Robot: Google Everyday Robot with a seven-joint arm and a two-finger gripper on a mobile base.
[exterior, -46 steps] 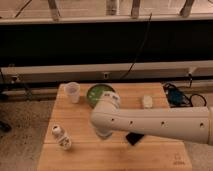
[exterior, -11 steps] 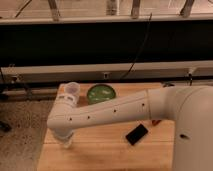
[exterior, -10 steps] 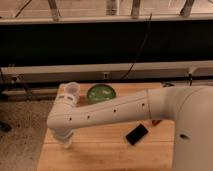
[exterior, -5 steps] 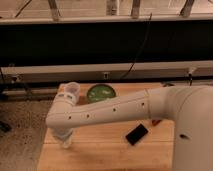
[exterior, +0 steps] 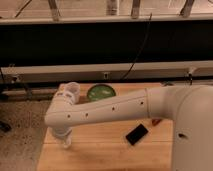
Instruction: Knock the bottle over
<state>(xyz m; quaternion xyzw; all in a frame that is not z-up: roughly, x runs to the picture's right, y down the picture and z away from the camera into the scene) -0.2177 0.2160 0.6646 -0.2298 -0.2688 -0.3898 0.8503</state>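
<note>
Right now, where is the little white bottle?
In the camera view the bottle sits near the wooden table's front-left corner, mostly hidden beneath the robot arm, whose gripper is down on it, left of the black phone.

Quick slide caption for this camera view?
Arm reaches across wooden table; gripper down at front-left corner, bottle hidden.

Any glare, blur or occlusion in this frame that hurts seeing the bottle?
Camera view: soft all over, no sharp edges. The white arm is bright, near blown out, and covers most of the table. The gripper sits low at the left edge, hiding the bottle. Black band behind shows no detail.
</note>
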